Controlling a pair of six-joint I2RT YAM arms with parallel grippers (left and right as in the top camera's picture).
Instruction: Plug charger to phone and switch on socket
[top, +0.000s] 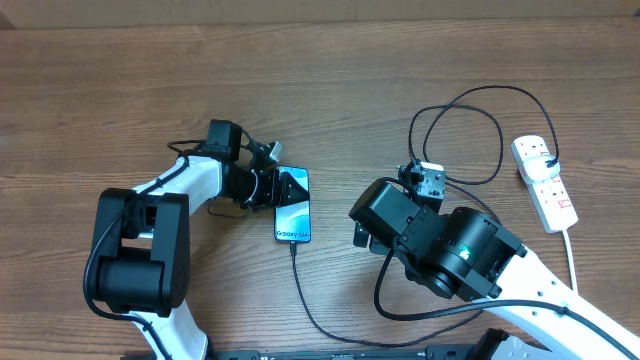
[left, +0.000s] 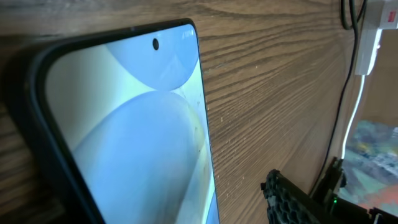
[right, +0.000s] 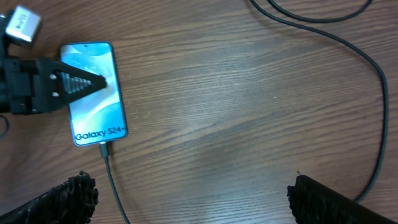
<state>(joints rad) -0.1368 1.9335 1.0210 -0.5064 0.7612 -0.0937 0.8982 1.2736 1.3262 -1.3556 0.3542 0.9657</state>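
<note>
1. Evidently the plugging step is done. The charger (right: 105, 149) tip meets the bottom edge of the phone (right: 99, 121) at the "Galaxy S24+" end and looks seated. How deep it sits is too small to tell.
2. Phone position: flat on the table (top: 400, 70), screen up and lit, a little left of centre. The left gripper (top: 288, 188) is over its upper half, with one ribbed finger lying across the screen. I cannot tell whether the jaws clamp the phone's edges or stand clear of them.
3. The right gripper (right: 189, 186) hangs over bare wood to the right of the phone, jaws spread wide and holding nothing.
4. Left to do: switch on the socket (top: 545, 185).
   - It lies at the far right of the table, well apart from both grippers, with its white cord (top: 572, 250) trailing toward the front edge.
   - The charger's black loops run to its upper end.
   - The switch position is not readable.
   - Judgement: roughly half done. The right arm is the nearer one for the switch.
5. Surface: brown wood grain, matt. Room: only a paler strip shows along the top of the overhead view, and nothing more is legible.
</note>
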